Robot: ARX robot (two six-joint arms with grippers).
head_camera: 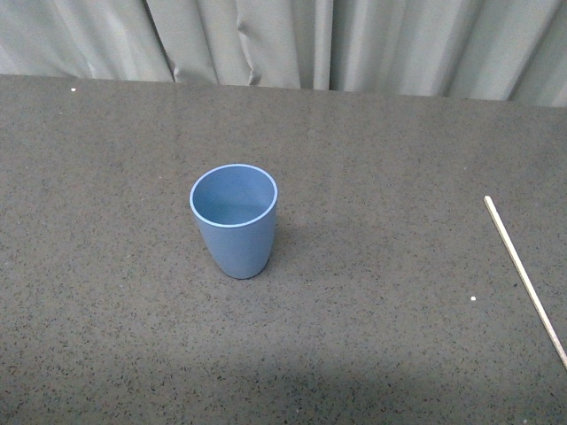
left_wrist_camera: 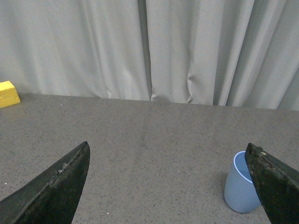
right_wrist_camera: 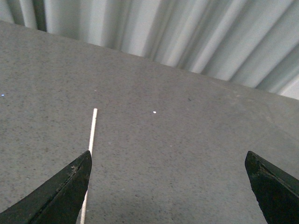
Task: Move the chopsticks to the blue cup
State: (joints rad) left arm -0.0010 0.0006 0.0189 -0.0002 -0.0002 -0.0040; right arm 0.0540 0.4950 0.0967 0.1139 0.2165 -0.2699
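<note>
The blue cup [head_camera: 235,221] stands upright and empty near the middle of the dark speckled table. The chopstick [head_camera: 524,278], a thin pale stick, lies flat on the table at the far right, running off the lower right edge of the front view. Neither arm shows in the front view. My left gripper [left_wrist_camera: 168,158] is open and empty above the table; the cup [left_wrist_camera: 239,185] stands partly behind one of its fingers [left_wrist_camera: 275,182]. My right gripper [right_wrist_camera: 168,161] is open and empty; the chopstick [right_wrist_camera: 91,139] lies beside one of its fingers [right_wrist_camera: 60,193].
A grey curtain [head_camera: 310,40] hangs along the table's far edge. A yellow block [left_wrist_camera: 8,94] sits at the far edge in the left wrist view. Small white specks [head_camera: 473,298] lie on the table.
</note>
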